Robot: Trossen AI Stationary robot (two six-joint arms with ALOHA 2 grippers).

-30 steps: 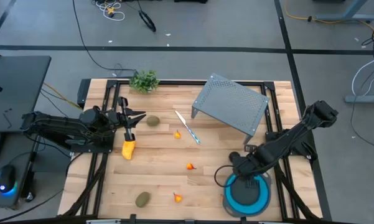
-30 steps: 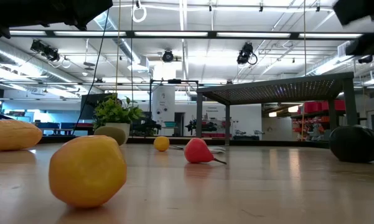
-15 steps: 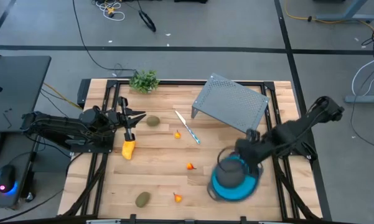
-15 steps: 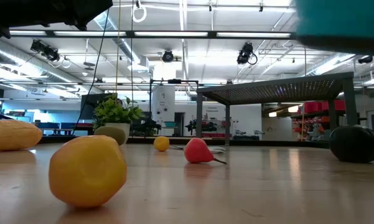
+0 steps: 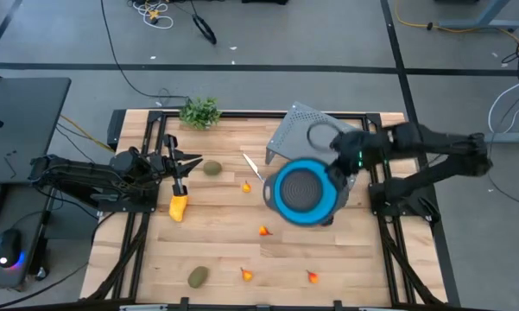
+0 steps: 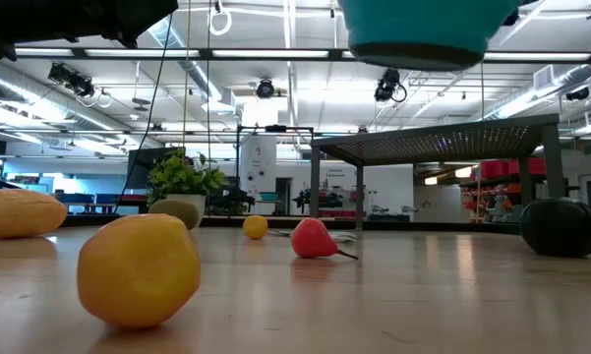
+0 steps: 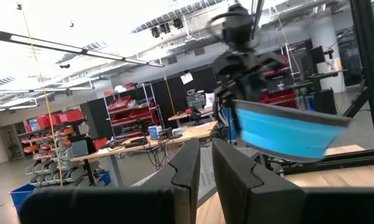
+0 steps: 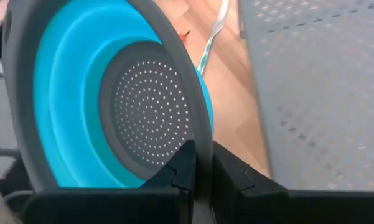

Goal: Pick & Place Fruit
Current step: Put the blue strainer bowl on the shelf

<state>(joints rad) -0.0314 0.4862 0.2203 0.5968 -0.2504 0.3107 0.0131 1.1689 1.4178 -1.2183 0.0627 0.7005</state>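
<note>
Right now your right gripper is clamped on the grey rim of a round blue collapsible colander with a perforated grey bottom, which it holds up in the air over the middle of the wooden tabletop, just in front of the grey perforated metal stand at the far right. You see the colander from below as a teal bowl in the low view, clear of the surface. Your left gripper sits near the left edge with its dark fingers drawn close together and nothing between them, pointing toward the table's middle. The fruit all lies on the wood: the yellow oblong fruit is just below the left gripper's tip, near the left edge; one olive-brown oval fruit rests just beside that gripper toward the middle, and the other olive-brown oval lies near the front edge on the left. Small orange-red pieces are spread about: one beside the slim white-bladed knife with a blue handle, one near the centre, and two close to the front edge. A leafy green sprig sits at the far edge toward the left corner. You can also see a dark round fruit on the table in the low view.
</note>
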